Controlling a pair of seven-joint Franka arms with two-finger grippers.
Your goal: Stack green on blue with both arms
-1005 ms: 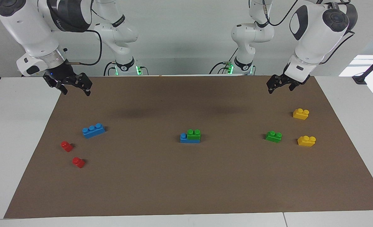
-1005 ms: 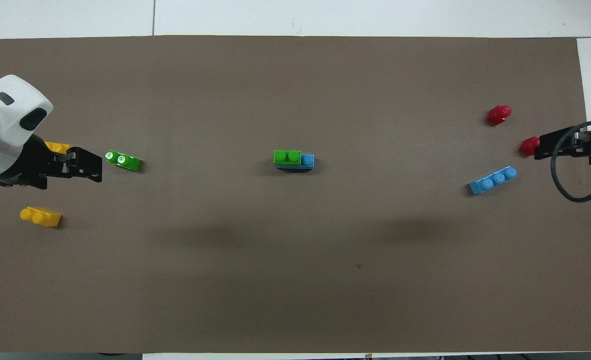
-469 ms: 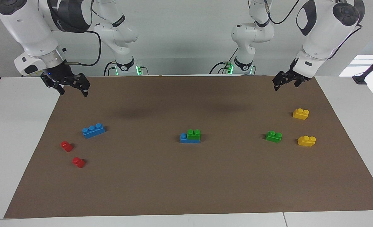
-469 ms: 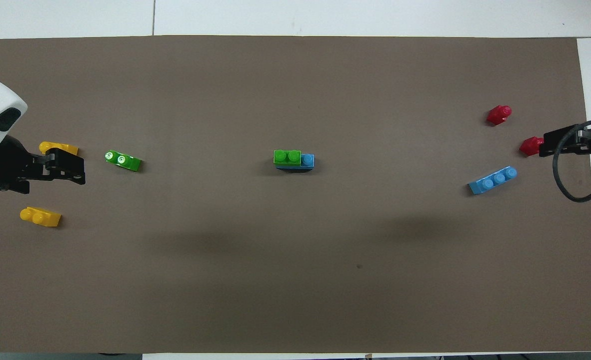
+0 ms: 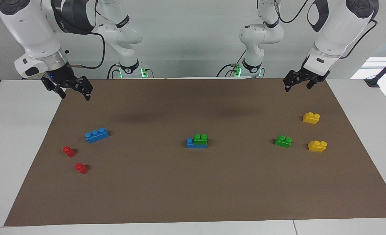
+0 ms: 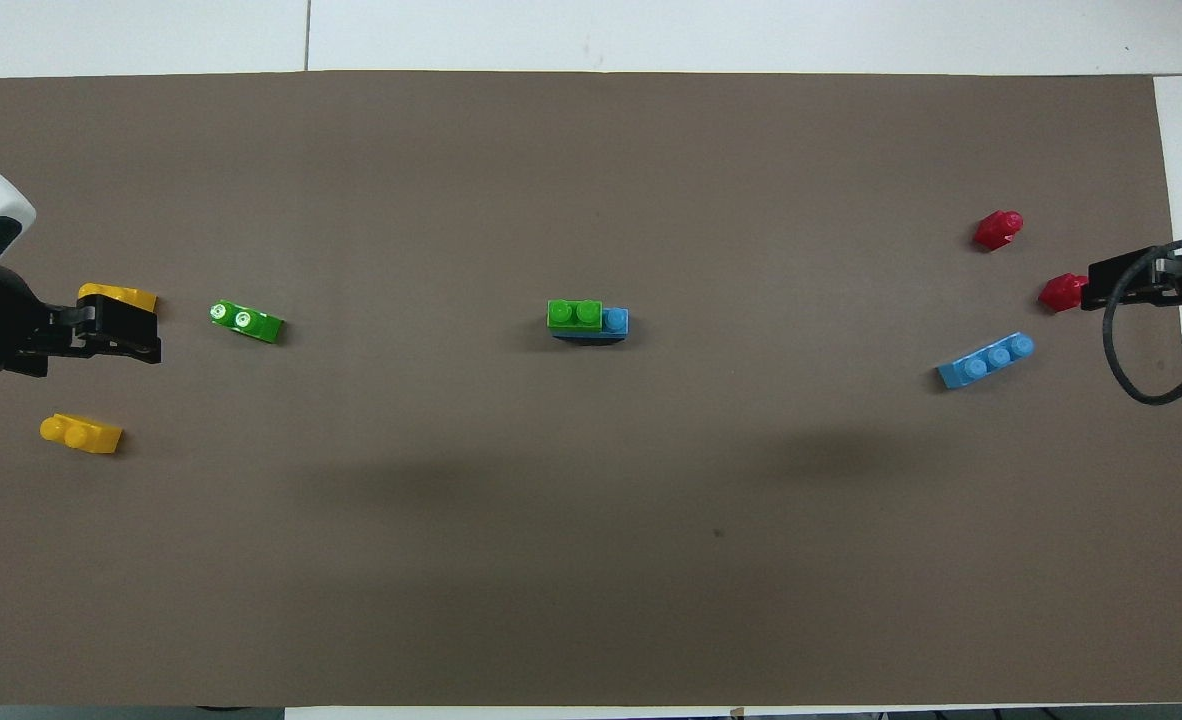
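Note:
A green brick (image 5: 200, 138) sits on one end of a blue brick (image 5: 193, 144) in the middle of the brown mat; one blue stud stays bare. The stack also shows in the overhead view, green brick (image 6: 574, 314) on blue brick (image 6: 616, 320). A second green brick (image 5: 283, 141) (image 6: 246, 321) lies alone toward the left arm's end. A second blue brick (image 5: 96, 135) (image 6: 986, 360) lies alone toward the right arm's end. My left gripper (image 5: 298, 85) (image 6: 143, 335) is open, empty and raised over the mat's edge at its end. My right gripper (image 5: 74, 94) (image 6: 1101, 285) is open, empty and raised likewise.
Two yellow bricks (image 5: 311, 117) (image 5: 317, 146) lie beside the lone green brick at the left arm's end. Two red one-stud bricks (image 5: 69, 151) (image 5: 81, 168) lie farther from the robots than the lone blue brick. The brown mat (image 5: 193, 189) covers a white table.
My left gripper has drawn back a little toward its own end of the table and risen a little; my right gripper has barely moved. No brick has moved.

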